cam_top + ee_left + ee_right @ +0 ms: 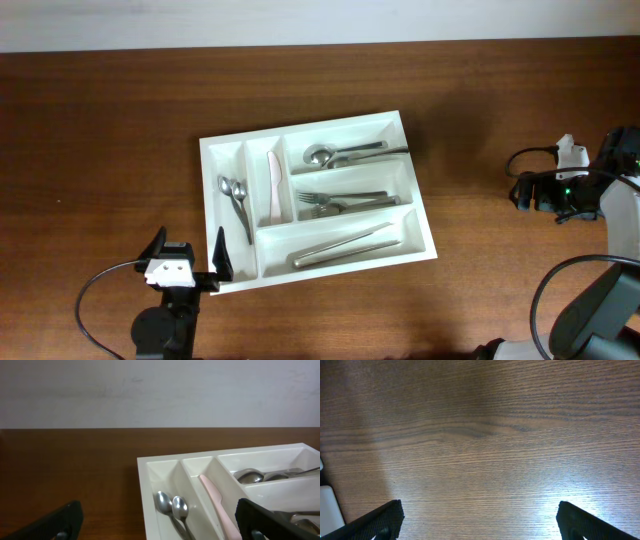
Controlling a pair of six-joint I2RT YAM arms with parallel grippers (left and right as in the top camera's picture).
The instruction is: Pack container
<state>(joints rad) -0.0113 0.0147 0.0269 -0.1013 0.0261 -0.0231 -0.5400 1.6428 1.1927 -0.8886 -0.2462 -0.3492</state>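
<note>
tray (pixel 222 158): mid-table, cutlery (pixel 335 200) sorted in its compartments
left gripper (pixel 189 241): fingers spread, empty, at tray's near-left corner
right gripper (pixel 480 522): fingers spread, empty, over table (pixel 100 120), far right
step: looks packed, no loose cutlery visible
next: probably just back both arms off

- A dark brown wooden bench (pixel 100 120) with fine grain fills nearly the whole overhead view.
- A pale, off-white wall (pixel 160 390) rises behind its far edge (plain, with a few faint smudges).
- In the right wrist view, light leaves a whitish sheen on the wood at the lower right.
</note>
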